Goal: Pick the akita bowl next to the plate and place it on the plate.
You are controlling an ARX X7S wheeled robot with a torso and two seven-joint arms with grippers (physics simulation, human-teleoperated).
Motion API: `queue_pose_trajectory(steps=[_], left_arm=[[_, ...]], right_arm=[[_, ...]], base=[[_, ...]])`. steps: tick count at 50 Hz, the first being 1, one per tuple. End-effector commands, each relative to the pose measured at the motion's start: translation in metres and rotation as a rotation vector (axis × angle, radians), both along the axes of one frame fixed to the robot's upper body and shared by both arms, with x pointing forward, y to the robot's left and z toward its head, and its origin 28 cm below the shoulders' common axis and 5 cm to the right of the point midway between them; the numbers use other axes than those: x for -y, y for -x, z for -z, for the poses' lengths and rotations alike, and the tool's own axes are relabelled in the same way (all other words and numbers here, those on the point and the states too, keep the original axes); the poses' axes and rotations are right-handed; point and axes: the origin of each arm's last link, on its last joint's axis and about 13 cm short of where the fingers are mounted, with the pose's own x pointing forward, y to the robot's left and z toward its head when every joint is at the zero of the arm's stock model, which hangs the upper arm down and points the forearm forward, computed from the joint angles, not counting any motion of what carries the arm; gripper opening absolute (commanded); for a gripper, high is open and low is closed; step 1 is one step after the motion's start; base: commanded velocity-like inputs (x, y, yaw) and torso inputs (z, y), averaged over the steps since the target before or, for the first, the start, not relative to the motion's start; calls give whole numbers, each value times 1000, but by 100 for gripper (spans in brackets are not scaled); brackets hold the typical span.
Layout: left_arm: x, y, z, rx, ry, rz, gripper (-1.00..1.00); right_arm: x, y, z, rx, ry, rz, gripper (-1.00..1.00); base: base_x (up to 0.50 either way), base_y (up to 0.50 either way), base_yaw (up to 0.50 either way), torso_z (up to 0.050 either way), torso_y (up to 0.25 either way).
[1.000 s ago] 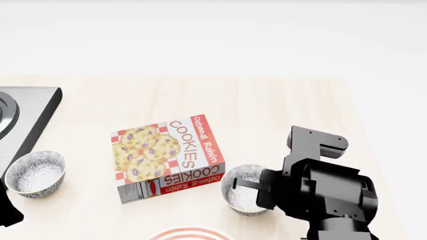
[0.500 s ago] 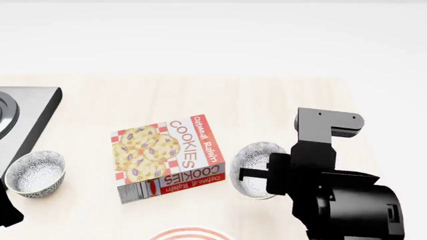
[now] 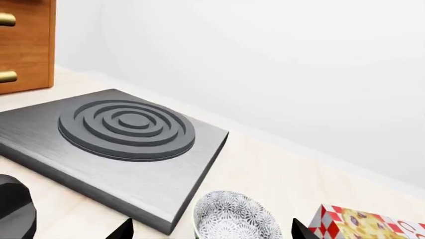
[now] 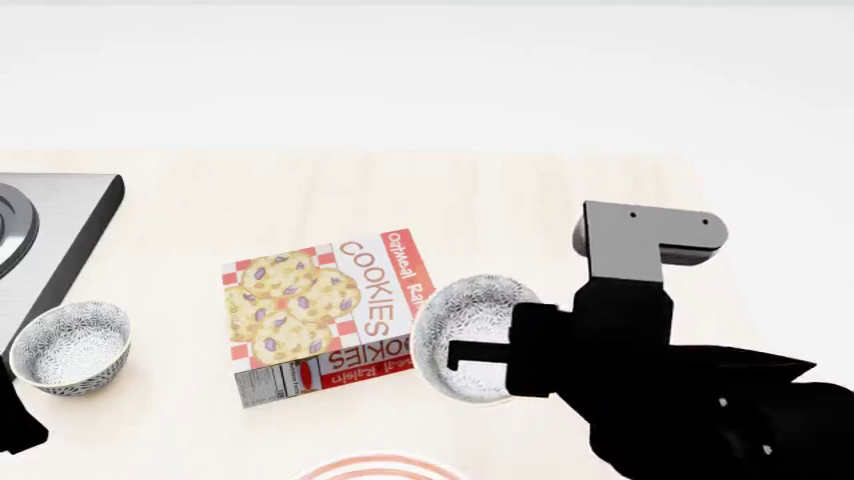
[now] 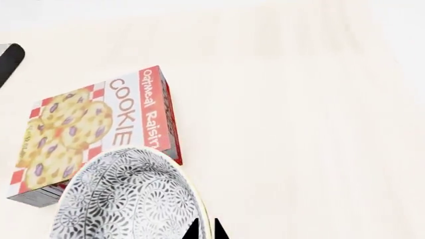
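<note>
Showing only the head view: plate (image 4: 380,467).

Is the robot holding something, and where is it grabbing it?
Yes. The right gripper holds one akita bowl by its rim, lifted and tilted beside the cookie box. The left gripper holds nothing.

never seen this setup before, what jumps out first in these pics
The right gripper holds a patterned bowl lifted and tilted, overlapping the cookie box at table centre. A twin bowl sits at the left beside the grey stove plate; the red-ringed plate peeks in at the near edge.
</note>
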Motion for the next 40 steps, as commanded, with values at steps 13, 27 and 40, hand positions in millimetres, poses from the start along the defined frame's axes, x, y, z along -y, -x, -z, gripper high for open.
queue_pose_trajectory(steps=[13, 27, 40], left_arm=[[0, 0, 0, 0, 1, -2, 100], [0, 0, 0, 0, 1, -1, 100], [0, 0, 0, 0, 1, -1, 100]], right_arm=[[-3, 22, -7, -76, -117, -130, -100], [-7, 30, 8, -133, -158, -190, -100], [-13, 33, 20, -163, -172, -228, -100]], base=[[0, 0, 0, 0, 1], [0, 0, 0, 0, 0], [0, 0, 0, 0, 1]])
